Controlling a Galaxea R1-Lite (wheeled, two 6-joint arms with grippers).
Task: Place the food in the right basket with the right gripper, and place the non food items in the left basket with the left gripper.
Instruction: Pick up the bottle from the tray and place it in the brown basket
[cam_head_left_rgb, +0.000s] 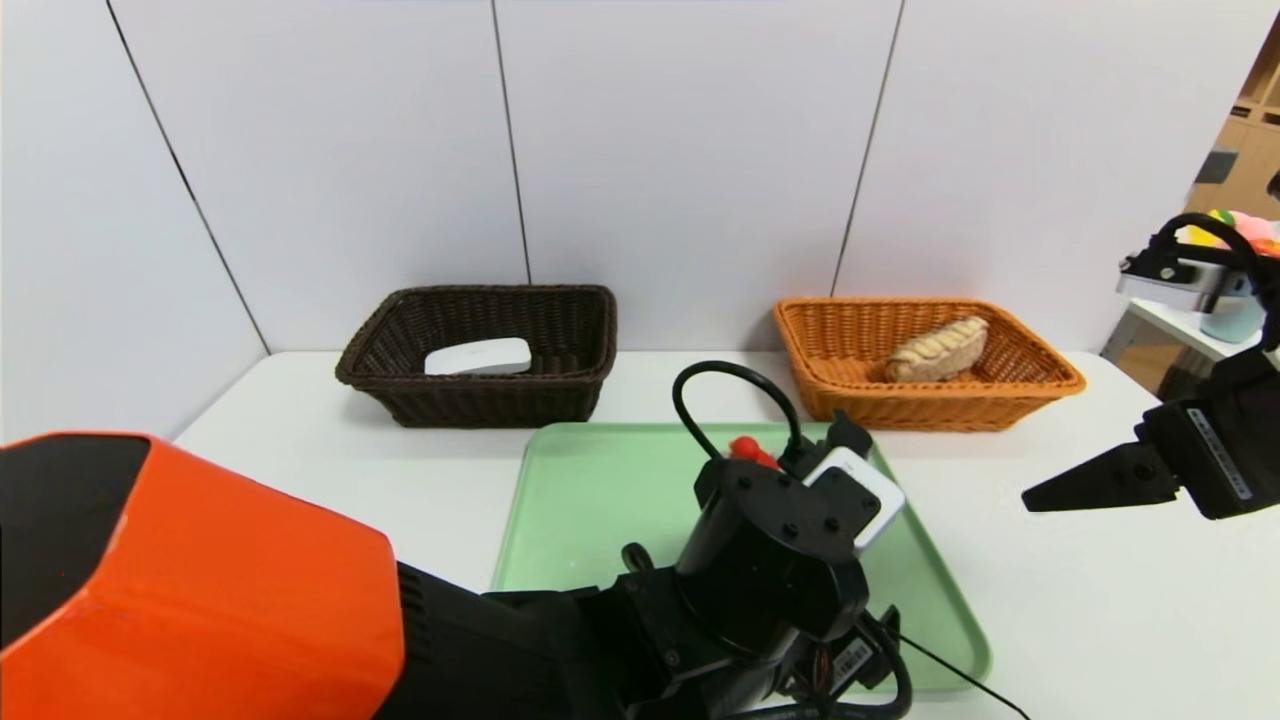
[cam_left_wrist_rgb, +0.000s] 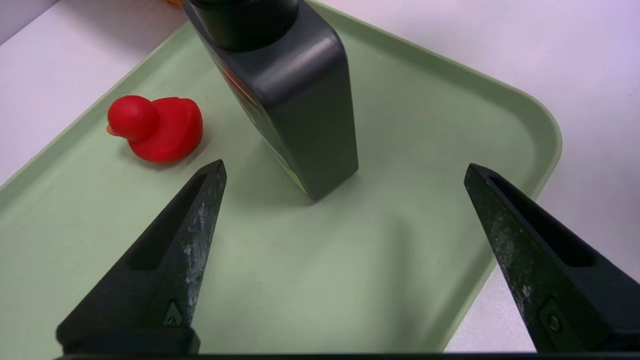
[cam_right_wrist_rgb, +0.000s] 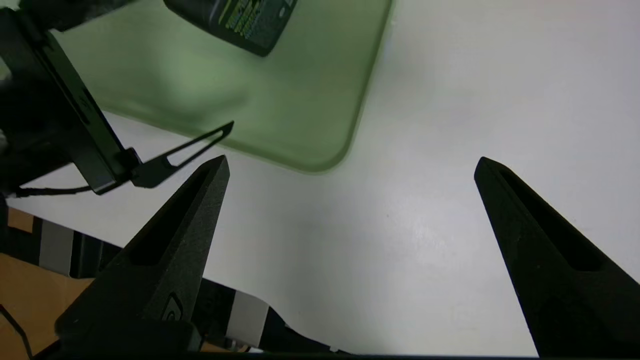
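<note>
The left arm (cam_head_left_rgb: 200, 590), its orange shell filling the head view's lower left corner, reaches over the green tray (cam_head_left_rgb: 590, 500) and hides most of what lies there; from the head only a sliver of the red duck (cam_head_left_rgb: 748, 450) shows past the wrist. The left wrist view supplies the rest: the left gripper (cam_left_wrist_rgb: 345, 170) hangs released, fingers spread wide with nothing between them, low over the tray, with a dark flat bottle (cam_left_wrist_rgb: 300, 110) standing just ahead and the duck beside it near the tray's raised edge. The right gripper (cam_right_wrist_rgb: 350, 165) is likewise spread and empty, held above bare white table (cam_right_wrist_rgb: 425, 210) off the tray's rounded corner, well apart from the left arm. Its wrist view catches the bottle's printed label, which neither other view shows. At the back wall, the dark basket (cam_head_left_rgb: 480, 355) on the left holds a white flat object (cam_head_left_rgb: 478, 357), and the orange basket (cam_head_left_rgb: 925, 360) on the right holds a bread roll (cam_head_left_rgb: 938, 350). Bare table lies between tray and baskets and along the tray's right side.
</note>
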